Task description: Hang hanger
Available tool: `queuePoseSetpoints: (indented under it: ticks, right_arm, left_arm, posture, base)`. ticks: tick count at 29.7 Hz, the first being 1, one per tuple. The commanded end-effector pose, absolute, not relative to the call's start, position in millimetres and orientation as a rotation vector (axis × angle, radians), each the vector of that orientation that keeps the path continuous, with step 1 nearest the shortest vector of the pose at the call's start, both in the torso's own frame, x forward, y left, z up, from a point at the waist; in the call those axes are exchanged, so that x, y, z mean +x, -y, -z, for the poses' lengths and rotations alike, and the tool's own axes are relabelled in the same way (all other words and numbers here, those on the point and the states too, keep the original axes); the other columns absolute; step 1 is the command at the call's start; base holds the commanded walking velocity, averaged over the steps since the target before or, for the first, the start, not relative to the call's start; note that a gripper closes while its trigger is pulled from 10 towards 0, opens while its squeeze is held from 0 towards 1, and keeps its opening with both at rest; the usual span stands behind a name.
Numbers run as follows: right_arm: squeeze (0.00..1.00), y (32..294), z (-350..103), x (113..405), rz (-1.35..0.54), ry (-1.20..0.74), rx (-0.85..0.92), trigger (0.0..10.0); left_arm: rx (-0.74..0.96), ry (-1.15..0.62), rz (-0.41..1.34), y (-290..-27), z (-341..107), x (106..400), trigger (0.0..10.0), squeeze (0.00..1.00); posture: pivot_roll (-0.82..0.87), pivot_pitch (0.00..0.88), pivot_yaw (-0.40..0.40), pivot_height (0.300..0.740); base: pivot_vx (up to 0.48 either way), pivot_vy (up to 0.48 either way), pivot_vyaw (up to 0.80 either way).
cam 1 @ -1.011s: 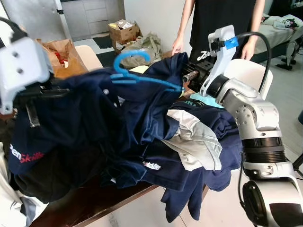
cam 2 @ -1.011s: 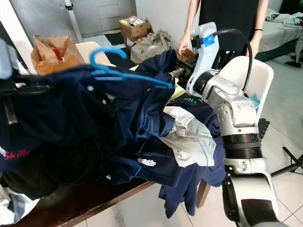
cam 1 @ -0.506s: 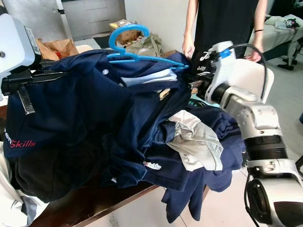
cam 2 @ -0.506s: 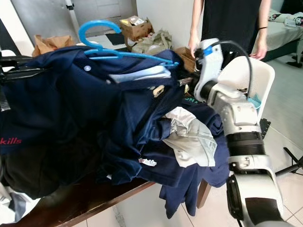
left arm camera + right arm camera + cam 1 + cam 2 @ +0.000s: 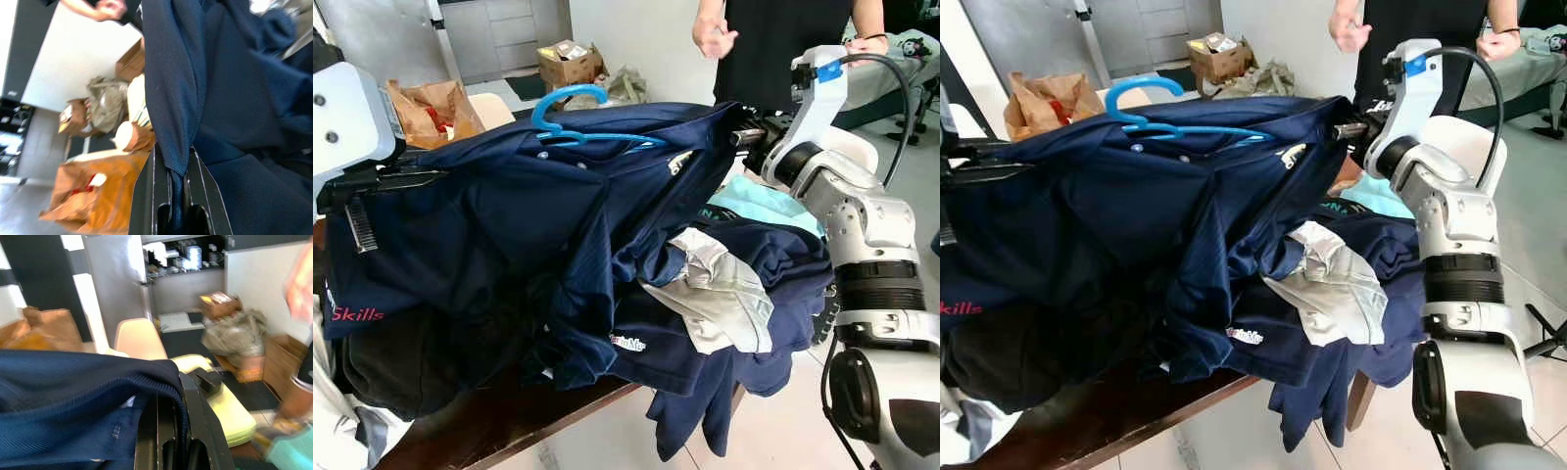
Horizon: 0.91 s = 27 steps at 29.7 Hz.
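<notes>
Left hand (image 5: 386, 181) at the left edge of the head frame, black fingers (image 5: 205, 188) pinched shut on one edge of the navy shirt (image 5: 538, 225), fabric squeezed between them in the left wrist view. Right hand (image 5: 751, 135) at upper right of the frame, likewise clamped on the opposite edge of that shirt, dark ribbed hem caught between its fingers (image 5: 195, 406) in the right wrist view. Shirt stretched wide between both hands, lifted above the heap, lower part draping down over it. Blue hanger (image 5: 570, 117) at upper centre of the frame, hook curving up above the collar, arms lying inside the neck opening. Pile of clothes (image 5: 724, 304) at centre and lower right: more navy garments, a grey-and-white one, some hanging over the edge of the brown bench (image 5: 499, 416) at lower left. Brown paper bag (image 5: 435, 103) at upper left, cardboard box (image 5: 568, 64) on the floor behind it. Person in black (image 5: 773, 44) along the top edge, one hand raised. White chair (image 5: 1459, 147) behind the right arm.
</notes>
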State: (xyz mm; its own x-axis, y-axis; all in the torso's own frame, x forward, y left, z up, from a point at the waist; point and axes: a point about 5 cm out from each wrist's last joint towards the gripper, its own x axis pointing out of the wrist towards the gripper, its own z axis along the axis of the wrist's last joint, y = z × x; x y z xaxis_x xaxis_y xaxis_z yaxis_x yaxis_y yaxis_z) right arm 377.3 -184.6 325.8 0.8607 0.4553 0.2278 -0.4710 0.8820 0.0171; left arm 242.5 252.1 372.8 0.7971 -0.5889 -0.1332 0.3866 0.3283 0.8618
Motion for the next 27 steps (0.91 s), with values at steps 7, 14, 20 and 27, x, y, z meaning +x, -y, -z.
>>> queuePoseSetpoints:
  ticks: [7,14,20,27]
  right_arm:
    - [0.0,159.9,-333.1,358.2,-0.711,0.293,0.036,0.0]
    - [0.0,138.2,-341.6,340.5,-0.898,0.332,0.056,0.0]
    - [0.0,108.6,-353.2,332.9,-0.967,0.362,0.121,0.0]
    - [0.0,126.5,-351.3,349.4,-0.822,0.34,0.167,10.0]
  left_arm:
    - [1.121,0.259,0.499,-260.5,-388.7,247.5,10.0,0.0]
    - [1.106,0.3,0.472,-257.6,-389.5,251.2,10.0,0.0]
    - [0.975,0.393,0.587,-233.9,-383.4,256.1,10.0,0.0]
    - [0.805,0.426,0.692,-233.0,-384.5,249.1,10.0,0.0]
  posture:
    - [0.03,0.004,0.055,0.74]
    - [0.03,0.003,0.057,0.74]
    - [0.02,0.0,0.056,0.74]
    - [0.02,0.0,0.053,0.74]
  base:
    - [0.0,0.0,0.0]
    - [0.0,0.0,0.0]
    - [0.0,0.0,0.0]
    - [0.0,0.0,0.0]
